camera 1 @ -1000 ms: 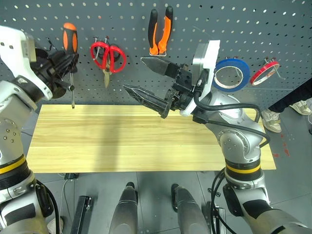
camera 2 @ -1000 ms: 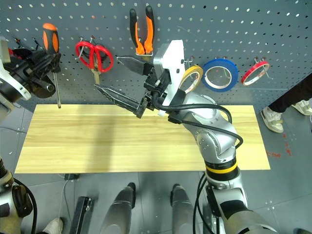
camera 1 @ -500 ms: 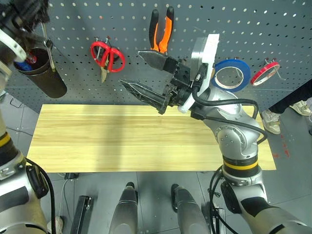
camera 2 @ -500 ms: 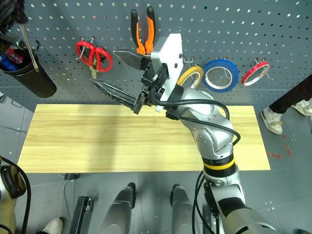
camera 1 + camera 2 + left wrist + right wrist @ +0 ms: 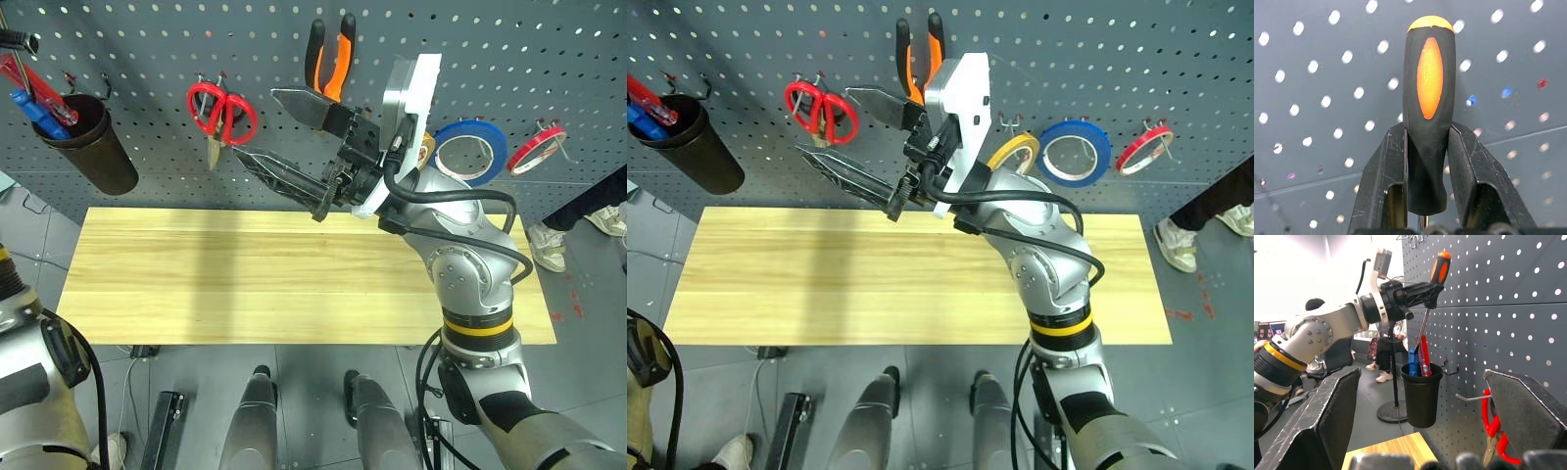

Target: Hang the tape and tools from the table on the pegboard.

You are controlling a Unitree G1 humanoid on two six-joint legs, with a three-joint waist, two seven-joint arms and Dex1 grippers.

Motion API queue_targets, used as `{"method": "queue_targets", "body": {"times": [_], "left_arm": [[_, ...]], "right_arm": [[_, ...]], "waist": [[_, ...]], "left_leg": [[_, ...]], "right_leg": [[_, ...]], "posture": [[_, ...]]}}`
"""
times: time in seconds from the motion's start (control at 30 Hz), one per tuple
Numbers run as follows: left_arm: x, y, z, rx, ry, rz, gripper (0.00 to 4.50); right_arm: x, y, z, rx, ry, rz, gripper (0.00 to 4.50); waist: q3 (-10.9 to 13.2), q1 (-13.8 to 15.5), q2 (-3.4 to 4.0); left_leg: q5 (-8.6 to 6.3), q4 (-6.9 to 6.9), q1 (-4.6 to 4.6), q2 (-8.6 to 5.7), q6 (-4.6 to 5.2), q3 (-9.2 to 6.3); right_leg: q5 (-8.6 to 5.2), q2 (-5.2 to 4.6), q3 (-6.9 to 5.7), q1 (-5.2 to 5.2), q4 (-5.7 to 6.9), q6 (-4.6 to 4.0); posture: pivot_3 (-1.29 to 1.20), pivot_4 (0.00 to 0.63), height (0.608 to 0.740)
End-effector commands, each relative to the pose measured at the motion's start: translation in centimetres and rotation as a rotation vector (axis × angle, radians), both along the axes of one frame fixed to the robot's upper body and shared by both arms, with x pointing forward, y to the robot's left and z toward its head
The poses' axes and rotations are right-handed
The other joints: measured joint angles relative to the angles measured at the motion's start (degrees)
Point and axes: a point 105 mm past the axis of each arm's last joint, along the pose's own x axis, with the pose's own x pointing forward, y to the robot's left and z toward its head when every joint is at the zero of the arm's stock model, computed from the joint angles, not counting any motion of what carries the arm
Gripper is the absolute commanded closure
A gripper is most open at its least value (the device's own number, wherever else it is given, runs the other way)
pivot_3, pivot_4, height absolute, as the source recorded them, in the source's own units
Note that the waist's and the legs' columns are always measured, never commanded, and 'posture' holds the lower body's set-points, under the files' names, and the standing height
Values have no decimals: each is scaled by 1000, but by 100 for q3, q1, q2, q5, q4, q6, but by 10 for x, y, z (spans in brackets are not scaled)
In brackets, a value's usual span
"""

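I am gripping the screwdriver in my left pincer, both fingers clamped on the lower part of its orange-and-black handle, shaft pointing down. In the right wrist view I am holding it up against the pegboard, above the black cup.

Risk, as I judge it: the grip is sitting low on the handle, so the tool could pivot or slip if the shaft catches the cup's rim or the tools already inside. A release made off line would be dropping it to the counter or the floor, since the cup is hanging above the left end of the counter.

The cup is hanging from a hook and is carrying long red and blue tools, which are leaving little free room for another shaft.

Moving right along the board: the red-handled scissors are hanging on their hook, then the pliers with orange-and-black handles. My right pincer is standing wide open and empty, pointing left in front of the board between the scissors and the pliers; a swing of that arm could be knocking either one off. Behind that arm the yellow-tan tape is hanging, then the blue ring and the red ring.

The counter is carrying nothing, so I am judging the screwdriver to be the last item outstanding.
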Motion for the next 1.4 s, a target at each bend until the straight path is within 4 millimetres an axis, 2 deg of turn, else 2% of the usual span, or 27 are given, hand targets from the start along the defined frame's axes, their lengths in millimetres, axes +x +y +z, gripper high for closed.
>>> {"method": "queue_targets", "body": {"times": [0.03, 0.3, 0.47, 0.53, 0.57, 0.7, 0.73, 0.77, 1.03, 1.13, 1.27, 1.4], "left_arm": [[-11, 4, 6, 2, -63, 27, 3827], [-6, 30, -36, -68, 38, 122, 3827], [-3, 28, -53, -74, 101, 104, 3827], [0, 25, -57, -77, 125, 83, 2813], [0, 23, -59, -70, 131, 76, 2494], [-1, 21, -59, -70, 130, 71, 673], [-1, 21, -58, -72, 129, 72, 254], [-2, 22, -58, -74, 127, 74, 45], [-6, 3, -47, -53, 132, -24, 45], [-11, -14, -47, -34, 193, -151, 45], [-17, -54, -65, 26, 349, -356, 45], [-28, -85, -98, 44, 554, -523, 45]], "right_arm": [[-10, -3, 10, 26, -57, 4, 0], [-11, -4, 8, 12, -52, -4, 0], [-11, -4, 7, 9, -48, -6, 0], [-11, -4, 7, 8, -47, -6, 0], [-10, -3, 5, 6, -44, -8, 0], [-8, -3, 2, 1, -37, -12, 0], [-8, -3, 1, 0, -35, -12, 0], [-7, -3, 1, -1, -35, -13, 0], [-3, -7, -3, -19, -34, -36, 0], [1, -19, -8, -50, -28, -69, 0], [4, -34, -17, -94, -17, -114, 0], [4, -47, -28, -142, 4, -161, 0]], "waist": [[0, 7, -1], [-4, -30, -4], [-6, -88, -6], [-6, -103, -6], [-6, -104, -6], [-6, -99, -6], [-6, -99, -6], [-6, -99, -6], [-6, -74, -7], [-7, -60, -8], [-8, -26, -9], [-8, -25, -10]], "left_leg": [[0, 0, 0, 0, 0, 0], [0, 0, 2, 2, 0, 0], [3, 0, 3, 4, 3, 0], [4, 1, 3, 4, 4, 0], [4, 0, 4, 4, 4, 0], [5, 1, 4, 4, 5, 0], [5, 1, 4, 4, 4, 0], [6, 2, 3, 4, 5, 0], [7, 2, 3, 4, 5, 0], [7, 2, 3, 4, 5, 0], [6, 2, 2, 4, 5, 0], [6, 2, 3, 4, 6, 0]], "right_leg": [[0, 0, 0, 0, 0, 0], [2, 0, -5, -2, 5, -4], [5, 0, -5, -2, 9, -7], [5, 1, -6, -3, 9, -8], [5, 1, -6, -3, 9, -9], [6, 1, -6, -2, 10, -9], [6, 0, -6, -3, 10, -8], [6, 0, -6, -2, 10, -9], [7, 0, -6, -2, 11, -8], [7, 0, -6, -2, 10, -8], [8, 0, -6, 0, 10, -7], [8, 0, -6, 1, 9, -6]], "posture": [[235, 277, 740], [223, 280, 740], [227, 281, 740], [227, 281, 740], [227, 281, 740], [229, 288, 740], [229, 288, 740], [229, 288, 740], [230, 289, 740], [242, 290, 740], [242, 290, 740], [246, 301, 740]]}}
